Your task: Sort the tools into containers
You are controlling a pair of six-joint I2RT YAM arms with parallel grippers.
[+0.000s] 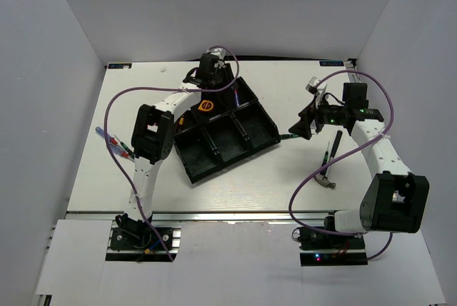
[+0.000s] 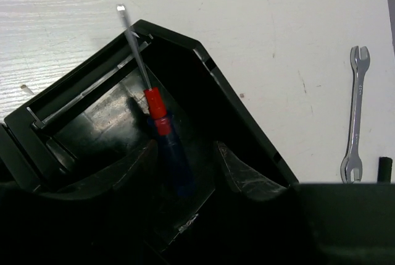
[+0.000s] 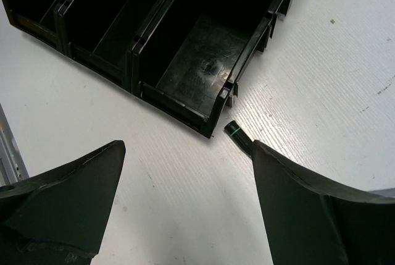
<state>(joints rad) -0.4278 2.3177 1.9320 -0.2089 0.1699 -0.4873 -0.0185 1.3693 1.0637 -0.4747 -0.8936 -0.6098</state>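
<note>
The black tray [image 1: 214, 167] lies askew mid-table. My left gripper [image 1: 221, 83] is over its far corner compartment, jaws open [image 2: 185, 149]. The red-blue screwdriver [image 2: 165, 130] lies between the fingers inside that compartment, its shaft leaning over the rim [image 2: 234, 101]; it also shows in the top view [image 1: 234, 97]. The round tape measure [image 1: 206, 105] sits in a neighbouring far compartment. My right gripper [image 1: 304, 126] is open and empty [image 3: 185, 154] above the table, right of the tray [image 3: 179, 107]. The small green-black tool [image 3: 237, 136] lies beside its right finger.
A silver wrench [image 2: 355, 117] lies on the table right of the tray's far corner. A black-handled screwdriver [image 1: 332, 145] and a hammer [image 1: 325, 177] lie under the right arm. Small tools with red and blue parts [image 1: 113, 140] lie left of the left arm.
</note>
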